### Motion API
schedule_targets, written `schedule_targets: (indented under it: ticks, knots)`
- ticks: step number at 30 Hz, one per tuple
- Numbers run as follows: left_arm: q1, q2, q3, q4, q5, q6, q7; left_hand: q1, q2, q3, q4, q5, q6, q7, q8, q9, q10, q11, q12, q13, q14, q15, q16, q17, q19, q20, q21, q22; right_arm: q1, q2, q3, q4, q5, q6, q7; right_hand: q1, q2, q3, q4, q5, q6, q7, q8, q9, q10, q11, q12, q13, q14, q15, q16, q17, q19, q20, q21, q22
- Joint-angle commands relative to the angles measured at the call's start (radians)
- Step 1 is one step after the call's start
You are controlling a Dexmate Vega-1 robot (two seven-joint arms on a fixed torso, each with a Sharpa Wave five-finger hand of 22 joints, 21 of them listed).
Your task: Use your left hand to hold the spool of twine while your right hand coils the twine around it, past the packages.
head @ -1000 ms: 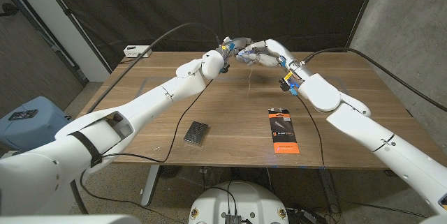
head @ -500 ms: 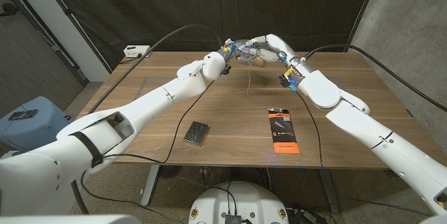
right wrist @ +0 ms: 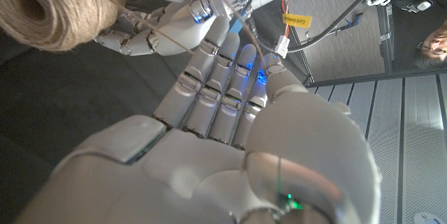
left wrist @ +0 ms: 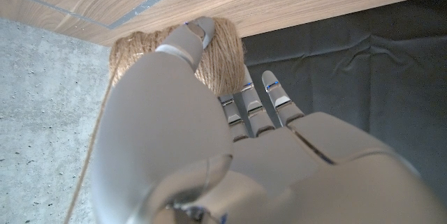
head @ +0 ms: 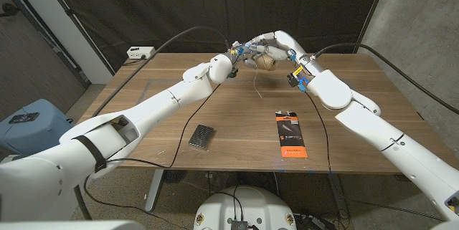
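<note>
Above the table's far edge my left hand [head: 242, 55] grips the spool of tan twine [head: 267, 61], its thumb pressed on the windings [left wrist: 174, 46]. My right hand [head: 262, 43] arches over the spool from the right with its fingers straight and together [right wrist: 223, 77]. A strand of twine [right wrist: 174, 32] runs from the spool [right wrist: 52, 8] across those fingers to the thumb, where it looks pinched. A loose strand [head: 257, 87] hangs from the spool to the tabletop. An orange-and-black package [head: 291, 135] and a small dark package [head: 201, 136] lie nearer the front.
A white box [head: 140, 51] with a cable sits at the table's back left corner. A black cable [head: 324, 126] trails across the table beside the orange package. A blue bin [head: 25, 124] stands off the table's left side. A person [right wrist: 433, 42] is at the edge of the right wrist view.
My right hand has lifted and swung over the top of the spool toward the back. The spool now shows more plainly to the right of my left hand, which has barely moved.
</note>
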Motion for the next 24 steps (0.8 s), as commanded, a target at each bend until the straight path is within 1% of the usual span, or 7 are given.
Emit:
schedule_targets:
  ticks: [1, 2, 3, 5, 13, 21, 24]
  knots:
    - [0.007, 0.002, 0.013, -0.008, 0.012, -0.018, -0.013, -0.026, 0.047, 0.002, 0.003, 0.005, 0.065, 0.055, 0.006, 0.013, 0.066, 0.043, 0.003, 0.034, 0.005, -0.003, 0.004, 0.002, 0.0, -0.003, 0.009, 0.002, 0.01, 0.024, 0.012, 0.008, 0.0, 0.036, -0.016, -0.009, 0.006, -0.003, 0.009, -0.004, 0.003, -0.007, -0.003, 0.003, 0.009, -0.013, -0.006, 0.005, 0.015, -0.095, 0.006, 0.006, 0.005, -0.066, 0.006, 0.004]
    - [0.009, 0.002, 0.015, -0.011, 0.014, -0.02, -0.015, -0.027, 0.048, 0.002, 0.004, 0.006, 0.065, 0.054, 0.006, 0.013, 0.065, 0.043, 0.003, 0.034, 0.004, -0.004, 0.004, 0.002, -0.001, -0.003, 0.009, 0.002, 0.012, 0.026, 0.013, 0.009, -0.002, 0.035, -0.018, -0.01, 0.005, -0.004, 0.009, -0.004, 0.004, -0.005, -0.002, 0.003, 0.007, -0.016, -0.008, 0.006, 0.017, -0.094, 0.006, 0.007, 0.007, -0.065, 0.008, 0.004]
    - [0.01, 0.002, 0.017, -0.012, 0.015, -0.021, -0.016, -0.027, 0.048, 0.002, 0.005, 0.006, 0.065, 0.055, 0.006, 0.013, 0.065, 0.042, 0.003, 0.034, 0.004, -0.004, 0.004, 0.002, -0.001, -0.003, 0.009, 0.002, 0.014, 0.028, 0.014, 0.011, -0.001, 0.036, -0.019, -0.011, 0.005, -0.004, 0.009, -0.004, 0.006, -0.004, -0.003, 0.003, 0.009, 0.006, -0.009, 0.006, 0.02, -0.095, 0.008, 0.01, 0.007, -0.063, 0.009, 0.004]
    - [0.013, 0.002, 0.018, -0.016, 0.015, -0.023, -0.021, -0.027, 0.048, 0.003, 0.005, 0.006, 0.067, 0.053, 0.006, 0.013, 0.065, 0.041, 0.003, 0.035, 0.005, -0.004, 0.003, 0.001, -0.001, -0.004, 0.009, 0.002, 0.015, 0.029, 0.016, 0.012, -0.005, 0.037, -0.022, -0.015, 0.004, -0.006, 0.011, -0.004, 0.006, -0.001, -0.005, 0.004, 0.006, 0.018, -0.012, 0.006, 0.021, -0.09, 0.007, 0.011, 0.01, -0.059, 0.012, 0.004]
    - [0.022, 0.007, 0.02, -0.028, 0.02, -0.038, -0.031, -0.027, 0.048, 0.002, 0.005, 0.007, 0.068, 0.053, 0.005, 0.013, 0.065, 0.042, 0.001, 0.034, 0.005, -0.005, 0.004, 0.001, -0.001, -0.005, 0.011, 0.002, 0.015, 0.032, 0.024, 0.018, 0.002, 0.038, -0.025, -0.014, 0.004, -0.006, 0.01, -0.003, 0.005, 0.001, -0.008, 0.004, 0.006, 0.004, -0.016, 0.007, 0.023, -0.092, 0.009, 0.017, 0.013, -0.053, 0.015, 0.004]
    - [0.032, 0.013, 0.019, -0.042, 0.027, -0.056, -0.039, -0.03, 0.048, 0.001, 0.007, 0.007, 0.067, 0.051, 0.005, 0.014, 0.065, 0.04, 0.0, 0.035, 0.006, -0.007, 0.003, 0.0, -0.001, -0.005, 0.012, 0.002, 0.025, 0.031, 0.033, 0.031, -0.005, 0.037, -0.031, -0.014, 0.005, -0.006, 0.009, -0.003, 0.007, 0.002, -0.01, 0.005, 0.009, -0.002, -0.019, 0.008, 0.027, -0.092, 0.012, 0.024, 0.013, -0.049, 0.018, 0.004]
    - [0.035, 0.017, 0.018, -0.048, 0.03, -0.067, -0.042, -0.031, 0.048, 0.001, 0.007, 0.008, 0.07, 0.05, 0.005, 0.013, 0.065, 0.039, 0.0, 0.035, 0.007, -0.007, 0.002, 0.0, 0.0, -0.005, 0.013, 0.001, 0.035, 0.031, 0.033, 0.042, -0.005, 0.038, -0.027, -0.013, 0.005, -0.006, 0.008, -0.003, 0.006, 0.002, -0.011, 0.005, 0.009, 0.003, -0.02, 0.008, 0.027, -0.093, 0.013, 0.025, 0.013, -0.049, 0.019, 0.004]
